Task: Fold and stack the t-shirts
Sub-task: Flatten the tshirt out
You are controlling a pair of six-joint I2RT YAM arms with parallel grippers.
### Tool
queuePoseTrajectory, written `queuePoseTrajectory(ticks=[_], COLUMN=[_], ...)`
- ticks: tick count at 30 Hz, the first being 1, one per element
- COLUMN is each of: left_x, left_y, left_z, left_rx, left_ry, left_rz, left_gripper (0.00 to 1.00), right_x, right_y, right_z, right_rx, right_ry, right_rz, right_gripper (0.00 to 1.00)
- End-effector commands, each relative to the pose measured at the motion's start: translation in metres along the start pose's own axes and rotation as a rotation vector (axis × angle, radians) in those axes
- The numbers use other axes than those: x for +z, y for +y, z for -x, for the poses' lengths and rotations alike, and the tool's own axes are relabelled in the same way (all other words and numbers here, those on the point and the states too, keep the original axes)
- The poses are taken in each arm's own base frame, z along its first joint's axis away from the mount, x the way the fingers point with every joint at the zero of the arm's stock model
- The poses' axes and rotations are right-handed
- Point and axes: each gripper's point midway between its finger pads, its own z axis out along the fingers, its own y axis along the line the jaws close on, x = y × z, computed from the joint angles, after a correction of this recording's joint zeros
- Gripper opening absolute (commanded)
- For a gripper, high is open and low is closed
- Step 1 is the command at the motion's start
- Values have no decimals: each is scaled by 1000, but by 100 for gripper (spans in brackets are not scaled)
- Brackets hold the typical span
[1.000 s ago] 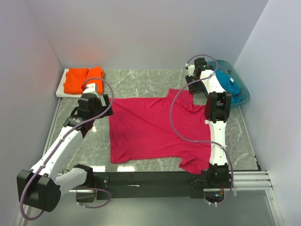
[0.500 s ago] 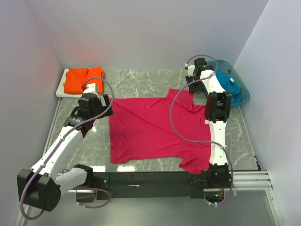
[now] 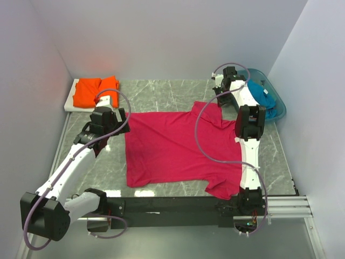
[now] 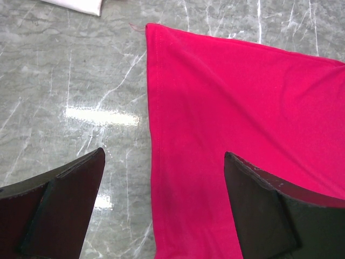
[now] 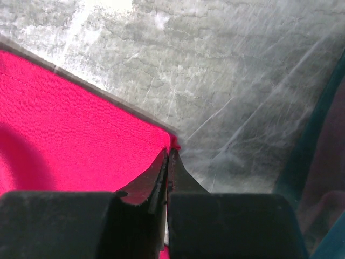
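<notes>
The right arm is stretching far forward beside the red shirt. Its end effector is pressing together, pinching the shirt's far right corner. The left arm is bending over the shirt's left edge, its end effector hanging spread wide astride the hem. The shirt is lying flat on the desk, with bare marble showing beyond its far edge. An orange shirt is sitting folded past its far left corner.
</notes>
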Motion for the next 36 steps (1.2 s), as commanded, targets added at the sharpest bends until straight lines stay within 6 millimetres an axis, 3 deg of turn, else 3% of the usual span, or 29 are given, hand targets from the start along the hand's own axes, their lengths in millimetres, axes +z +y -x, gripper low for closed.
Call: queuePoseTrajectory(ticks=[1, 5, 8, 11, 13, 15, 16, 17, 19, 20, 21, 23, 24, 30, 36], left_x=[2, 12, 29, 61, 76, 102, 111, 128, 145, 159, 166, 179, 184, 192, 199], left_y=[-3, -12, -19, -20, -23, -19, -20, -15, -13, -7, -3, 2, 5, 23, 21], left_z=[5, 6, 5, -4, 5, -8, 4, -11, 3, -8, 4, -5, 2, -3, -16], left_rx=[-9, -78, -127, -158, -166, -162, -159, -151, -155, -158, -171, -190, -197, -201, -178], left_ry=[-14, 5, 79, 174, 181, 242, 229, 278, 268, 308, 291, 335, 326, 350, 403], left_rz=[-13, -73, -131, -132, -135, -100, -89, -65, -57, -39, -39, -36, -33, 0, -32], left_gripper=[98, 95, 85, 79, 73, 69, 68, 66, 60, 55, 52, 46, 43, 38, 38], right_x=[-12, -37, -53, -65, -72, -75, -76, -78, -78, -79, -78, -79, -79, -78, -77], right_y=[1, 7, 12, 19, 23, 26, 27, 28, 30, 31, 33, 33, 34, 34, 35], right_z=[7, 27, 36, 41, 44, 45, 44, 45, 43, 43, 42, 41, 40, 39, 41], right_rx=[-16, -32, -39, -45, -48, -51, -51, -51, -48, -49, -52, -51, -55, -59, -55], right_ry=[-47, -138, -187, -218, -229, -236, -236, -240, -239, -240, -238, -237, -237, -235, -238], right_rz=[13, 39, 51, 78, 92, 107, 112, 115, 127, 131, 135, 140, 142, 148, 151], right_gripper=[0, 0, 0, 0, 0, 0, 0, 0, 0, 0, 0, 0, 0, 0, 0])
